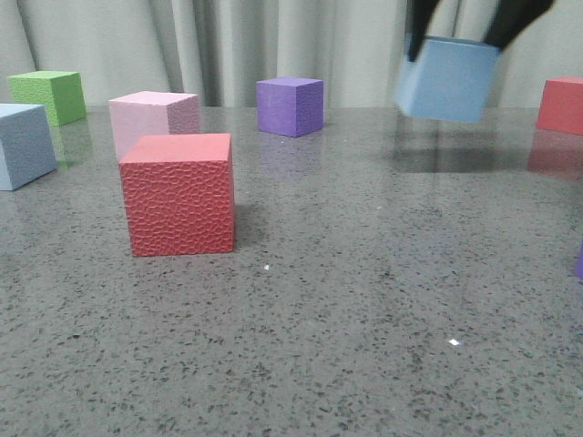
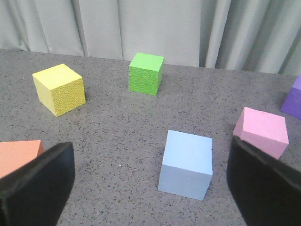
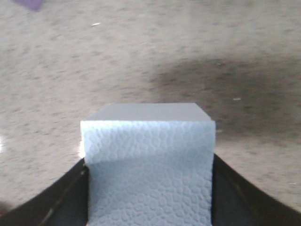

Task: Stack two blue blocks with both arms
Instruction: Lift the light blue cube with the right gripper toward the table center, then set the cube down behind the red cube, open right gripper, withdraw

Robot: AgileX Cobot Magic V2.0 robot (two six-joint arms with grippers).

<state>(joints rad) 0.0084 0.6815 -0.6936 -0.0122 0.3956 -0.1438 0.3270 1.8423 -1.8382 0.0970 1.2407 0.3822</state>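
Blue blocks are the business at hand, and they are not yet stacked: one blue block (image 1: pixel 448 80) hangs in the air above the worktop's far right part, pinched between the black fingers of the right tool (image 1: pixel 455 38), while the second blue block (image 1: pixel 23 146) rests on the worktop (image 1: pixel 346 300) at its left edge, well apart from the first. So the lift looks done, and the carry across and the placing on top remain. The right tool is clenched on its block, fingers pressed to opposite faces, the block slightly tilted. The left tool (image 2: pixel 150 183) is spread wide and holds nothing; its fingers hover well back from and above the resting block without touching it, a pink cube (image 2: pixel 262 131) just beside.
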